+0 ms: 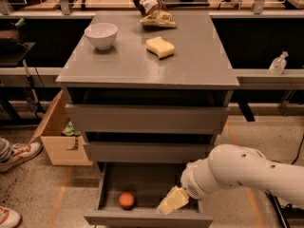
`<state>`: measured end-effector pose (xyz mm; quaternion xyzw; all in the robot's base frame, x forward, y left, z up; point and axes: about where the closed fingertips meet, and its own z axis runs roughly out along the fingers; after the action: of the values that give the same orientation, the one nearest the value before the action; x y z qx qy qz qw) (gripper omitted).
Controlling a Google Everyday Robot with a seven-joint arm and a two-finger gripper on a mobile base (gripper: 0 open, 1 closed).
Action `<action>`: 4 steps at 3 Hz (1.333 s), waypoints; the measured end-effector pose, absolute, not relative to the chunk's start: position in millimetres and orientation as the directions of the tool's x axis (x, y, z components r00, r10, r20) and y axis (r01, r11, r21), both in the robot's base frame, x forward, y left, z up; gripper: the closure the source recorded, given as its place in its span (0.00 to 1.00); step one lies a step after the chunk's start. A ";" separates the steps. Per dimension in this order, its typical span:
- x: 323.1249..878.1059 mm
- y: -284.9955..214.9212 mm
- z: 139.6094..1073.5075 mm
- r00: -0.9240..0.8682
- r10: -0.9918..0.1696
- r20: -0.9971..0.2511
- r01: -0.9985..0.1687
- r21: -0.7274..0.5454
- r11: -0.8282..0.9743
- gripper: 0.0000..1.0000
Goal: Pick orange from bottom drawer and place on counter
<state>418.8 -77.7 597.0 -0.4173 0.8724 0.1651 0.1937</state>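
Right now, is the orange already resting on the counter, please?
No, the orange lies in the bottom drawer, left of the gripper.

The arm (247, 170) is a fat, smooth white tube, glossy like moulded plastic, with a few small dark dots along its upper side. Toward its left end it narrows into a rounded white joint with a greyish band around it. Beyond that sits the gripper (173, 201), pale cream-yellow and blocky, low on the near right, over the open bottom drawer (142, 218).
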 end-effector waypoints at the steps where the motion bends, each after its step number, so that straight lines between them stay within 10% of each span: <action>1: 418.8 -77.7 596.9 -0.577 -0.664 -0.476 -0.792 0.126 0.598 0.00; 4: 464.9 -53.9 469.1 -0.676 -0.488 -0.552 -0.682 0.216 0.699 0.00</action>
<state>464.9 -53.9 469.1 -0.3280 0.8916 0.2071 0.2336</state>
